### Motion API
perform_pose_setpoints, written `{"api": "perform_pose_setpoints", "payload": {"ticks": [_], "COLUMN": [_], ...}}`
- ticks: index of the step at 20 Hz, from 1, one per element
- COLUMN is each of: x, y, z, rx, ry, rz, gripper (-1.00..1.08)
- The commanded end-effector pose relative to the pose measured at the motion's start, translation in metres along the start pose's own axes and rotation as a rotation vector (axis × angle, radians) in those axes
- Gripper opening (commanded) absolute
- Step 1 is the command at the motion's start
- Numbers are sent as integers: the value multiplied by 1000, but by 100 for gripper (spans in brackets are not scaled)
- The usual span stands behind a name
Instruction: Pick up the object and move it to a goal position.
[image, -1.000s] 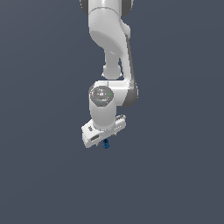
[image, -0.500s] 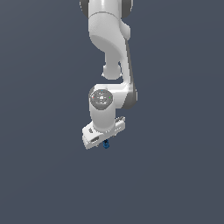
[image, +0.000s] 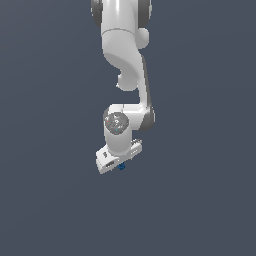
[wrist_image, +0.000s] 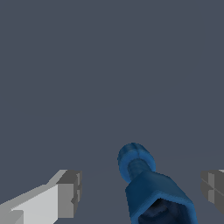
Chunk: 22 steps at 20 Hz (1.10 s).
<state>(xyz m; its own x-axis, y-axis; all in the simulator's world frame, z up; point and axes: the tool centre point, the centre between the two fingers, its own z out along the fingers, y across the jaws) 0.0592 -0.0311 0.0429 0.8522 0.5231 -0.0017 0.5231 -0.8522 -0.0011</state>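
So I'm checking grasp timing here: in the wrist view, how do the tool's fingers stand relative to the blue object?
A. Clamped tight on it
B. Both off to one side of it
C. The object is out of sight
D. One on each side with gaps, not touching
D: in the wrist view the blue object sits between the two grey fingers, with clear gaps on both sides, so the tool is open.

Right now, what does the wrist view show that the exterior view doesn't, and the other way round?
Only the wrist view shows the fingers apart, one on each side of the object, without touching it, and its ribbed knob end. Only the exterior view shows the whole white arm reaching down. Both show the blue object at the gripper against a plain grey background.
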Motion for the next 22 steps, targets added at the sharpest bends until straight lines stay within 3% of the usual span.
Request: {"api": "perform_pose_setpoints", "payload": {"ticks": [1, 2, 15, 22], "x": [1, 1, 0, -15], "y": [1, 1, 2, 10], "z": [0, 0, -2, -24], "rx": [-1, -1, -1, -1], "ry": [2, 2, 2, 2], "rz": [0, 0, 0, 0], "gripper": [100, -100, -100, -100]}}
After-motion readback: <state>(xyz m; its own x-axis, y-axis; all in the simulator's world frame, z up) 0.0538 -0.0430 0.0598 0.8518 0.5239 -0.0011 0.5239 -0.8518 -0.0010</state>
